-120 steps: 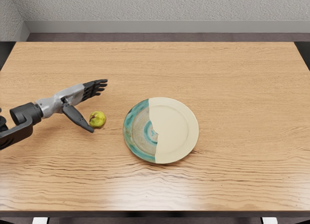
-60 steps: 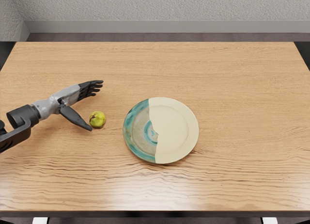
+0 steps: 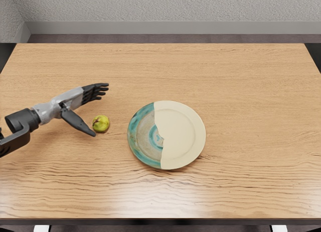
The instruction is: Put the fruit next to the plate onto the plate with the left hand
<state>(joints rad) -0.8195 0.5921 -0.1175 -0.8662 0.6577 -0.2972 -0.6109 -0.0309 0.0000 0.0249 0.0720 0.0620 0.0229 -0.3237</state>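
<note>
Left hand [image 3: 75,100] is open, holding nothing: fingers [image 3: 96,90] straight, pointing right, thumb [image 3: 79,122] splayed toward the camera. Fruit [image 3: 101,123] sits on the table [image 3: 225,71], right of the palm and nearer the camera, just off the thumb tip, not yet between thumb and fingers. Plate [image 3: 166,134] is right of the fruit, near, not touching. Only 1 arm in view. Fruit looks near-round: can't tell long axis or which way it points.
</note>
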